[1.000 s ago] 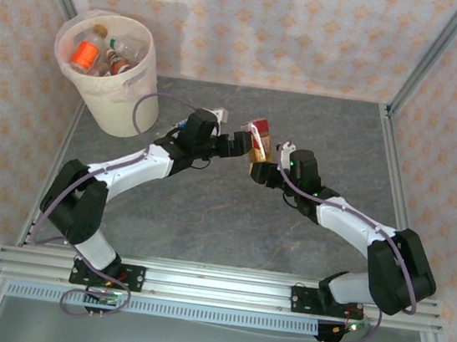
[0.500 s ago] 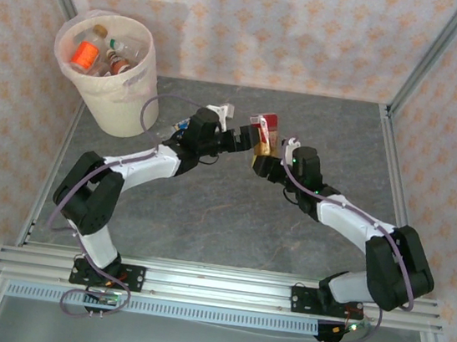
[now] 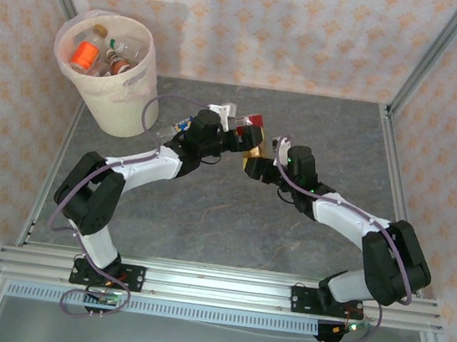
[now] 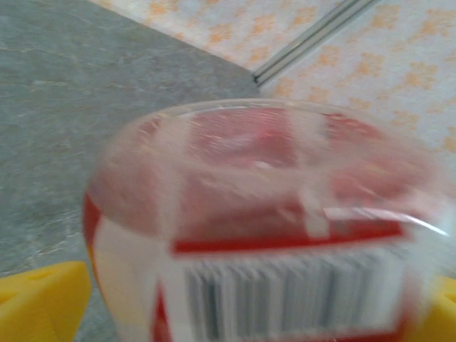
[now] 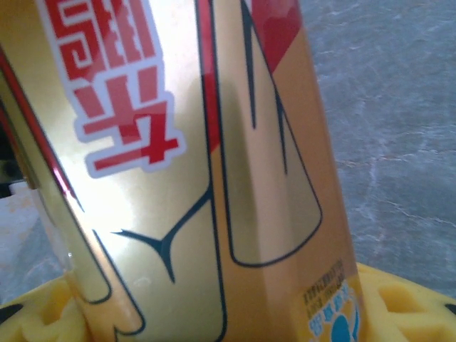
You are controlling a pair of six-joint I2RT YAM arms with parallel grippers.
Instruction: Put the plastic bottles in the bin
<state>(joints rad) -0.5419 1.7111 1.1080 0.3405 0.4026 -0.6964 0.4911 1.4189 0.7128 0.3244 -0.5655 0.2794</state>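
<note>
Room: pink flowery walls stand all round a grey stone-look table (image 3: 230, 222), with metal rails at the near edge.
Right gripper (image 3: 257, 160): it is squeezed around a bottle (image 3: 254, 138) with a red and gold label. In the right wrist view the gold label with red writing sits between its yellow pads (image 5: 399, 303).
Left gripper (image 3: 234, 142): its jaws are wide apart and it holds nothing yet. It points at the same bottle from the left. In the left wrist view the bottle's clear rounded end and barcode are right up close, between the yellow pads (image 4: 39, 299).
Bottle place: it is up in the air over the far middle of the table, between the two grippers.
Step, my guess: the right arm is passing the bottle over to the left arm.
Bin (image 3: 115, 105): it stands at the far left corner, well apart from the held bottle. Other bottles (image 3: 101, 53) already lie inside it, one with an orange label.
What could go wrong: if the right gripper lets go before the left one squeezes, the bottle falls on the table and may roll away.
Also: the bottle is smooth and round, so a grab near its end could slip off.
Also: the two grippers are very near, so they could bump.
</note>
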